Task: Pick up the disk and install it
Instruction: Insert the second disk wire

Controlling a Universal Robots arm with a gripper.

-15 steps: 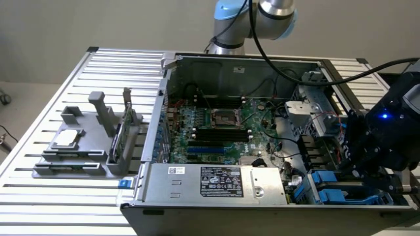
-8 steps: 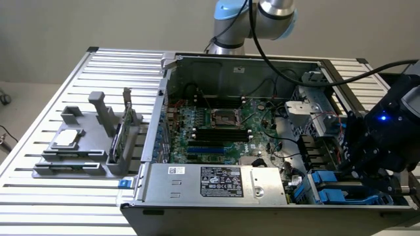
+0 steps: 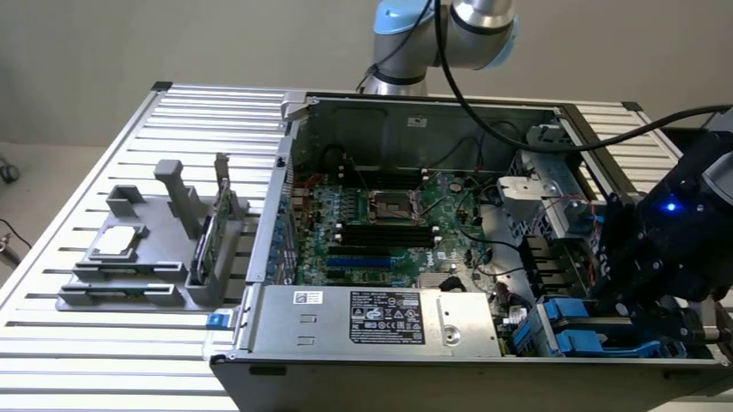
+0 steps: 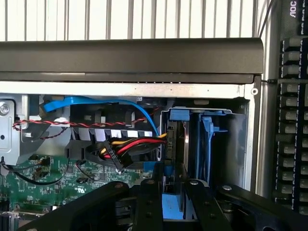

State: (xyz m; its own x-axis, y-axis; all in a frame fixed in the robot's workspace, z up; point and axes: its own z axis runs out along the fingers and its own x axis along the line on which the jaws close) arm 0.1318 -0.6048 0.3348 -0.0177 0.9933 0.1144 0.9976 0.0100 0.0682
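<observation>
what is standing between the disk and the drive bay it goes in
Nothing visible does. The disk appears to stand already inside the bay, right in front of the end effector. The cables lie beside the bay, not across its opening.

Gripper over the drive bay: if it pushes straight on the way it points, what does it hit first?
Most likely the silver-grey disk in blue plastic rails, seated edge-on in the bay ahead of the gripper; depth is unclear.

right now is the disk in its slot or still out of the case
In: the disk stands on edge between blue rails in the bay at the case corner, the gripper just above it.
</observation>
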